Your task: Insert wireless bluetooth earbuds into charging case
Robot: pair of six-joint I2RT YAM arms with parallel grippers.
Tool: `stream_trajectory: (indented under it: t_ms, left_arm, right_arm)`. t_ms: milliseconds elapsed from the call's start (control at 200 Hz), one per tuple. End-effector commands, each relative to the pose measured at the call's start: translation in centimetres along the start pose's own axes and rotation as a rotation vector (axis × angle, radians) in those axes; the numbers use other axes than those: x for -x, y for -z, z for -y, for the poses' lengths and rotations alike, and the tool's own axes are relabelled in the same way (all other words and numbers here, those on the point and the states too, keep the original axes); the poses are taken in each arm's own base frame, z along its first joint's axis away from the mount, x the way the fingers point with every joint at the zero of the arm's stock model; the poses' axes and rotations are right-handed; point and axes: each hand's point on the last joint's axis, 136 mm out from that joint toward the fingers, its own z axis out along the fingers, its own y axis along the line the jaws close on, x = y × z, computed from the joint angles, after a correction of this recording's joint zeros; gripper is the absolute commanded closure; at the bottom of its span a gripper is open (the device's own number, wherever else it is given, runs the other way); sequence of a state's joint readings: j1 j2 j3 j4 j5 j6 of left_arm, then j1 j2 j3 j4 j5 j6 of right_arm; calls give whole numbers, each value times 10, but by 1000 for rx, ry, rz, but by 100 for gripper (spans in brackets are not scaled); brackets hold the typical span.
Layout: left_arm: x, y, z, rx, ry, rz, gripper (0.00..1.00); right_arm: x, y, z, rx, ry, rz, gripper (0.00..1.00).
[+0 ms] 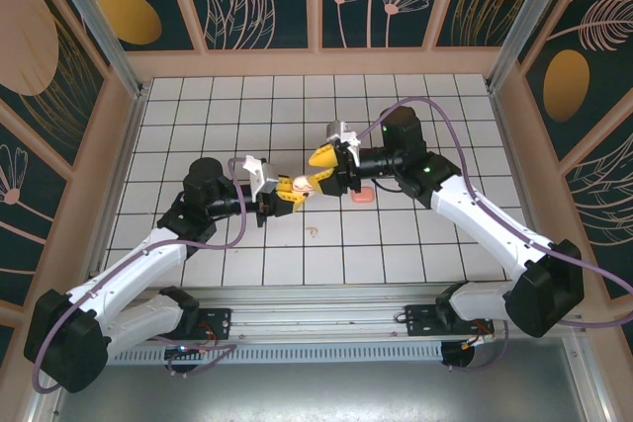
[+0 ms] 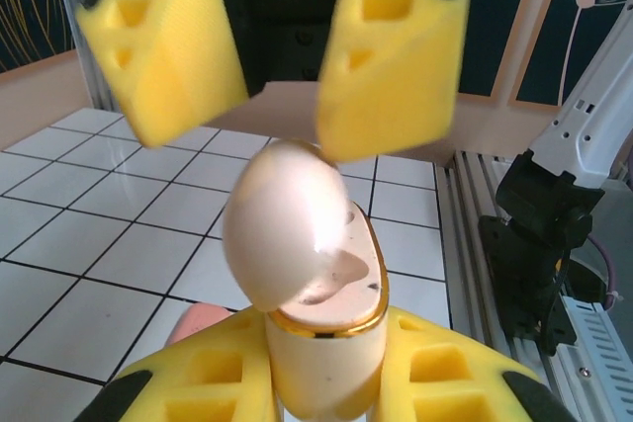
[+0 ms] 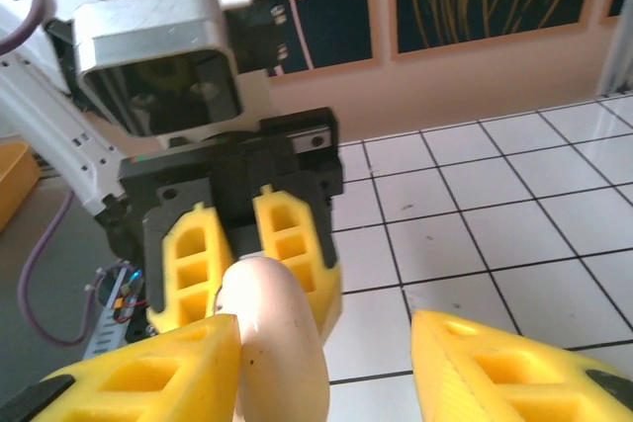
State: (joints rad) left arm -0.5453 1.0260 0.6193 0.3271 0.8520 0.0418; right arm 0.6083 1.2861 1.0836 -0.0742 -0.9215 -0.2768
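Case [image 2: 318, 343], cream, lid open: base clamped in left gripper [image 1: 285, 195], held above the table [image 1: 198, 126]. Right gripper [image 1: 324, 173] at the lid, jaws apart. Pink earbud [image 1: 315, 232] on a tile nearby.

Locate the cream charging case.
In the top view the cream charging case is clamped in the left gripper over the middle of the table, lid open, with the open right gripper facing it.

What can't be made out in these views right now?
- Cream, gold-rimmed charging case, left wrist view: its open lid covers most of the wells; contents unclear.
- Pink rounded object, top view: partly behind right arm, too small to identify.
- Tiny pale speck on a tile, top view: too small.
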Motion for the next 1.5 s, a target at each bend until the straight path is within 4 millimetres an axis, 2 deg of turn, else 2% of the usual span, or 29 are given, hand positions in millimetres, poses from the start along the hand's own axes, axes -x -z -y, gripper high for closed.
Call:
stream_trajectory:
  t_ms: [0, 120, 490, 706, 831, 921, 941, 1016, 1221, 1411, 1496]
  left_arm:
    - [20, 1, 10, -38, -76, 45, 82]
    - [20, 2, 10, -33, -78, 48, 83]
    - [18, 0, 4, -12, -43, 93, 83]
    - [16, -7, -7, 1, 14, 98, 84]
    - [7, -12, -16, 20, 57, 81, 86]
    - [-2, -14, -19, 17, 85, 62, 86]
    - [-3, -13, -20, 15, 89, 60, 86]
    - [-6, -12, -27, 31, 112, 54, 87]
    - [-24, 0, -62, 156, 208, 39, 88]
    - [-48, 13, -92, 284, 333, 21, 88]
    - [-58, 22, -103, 342, 390, 21, 88]
  right_arm:
    - [1, 0, 28, -111, -44, -1, 51]
    - [0, 1, 37, -145, -70, -3, 51]
    - [14, 12, 41, -195, -109, 43, 44]
    - [19, 20, 40, -205, -139, 89, 44]
    - [22, 23, 39, -216, -170, 110, 43]
    - [22, 27, 44, -260, -207, 114, 43]
    - [22, 35, 53, -297, -218, 120, 43]
    - [19, 41, 62, -361, -251, 117, 42]
    - [-15, 45, 84, -494, -479, 45, 41]
    - [-75, 42, 89, -591, -720, -146, 42]
    - [-99, 30, 77, -623, -786, -236, 42]
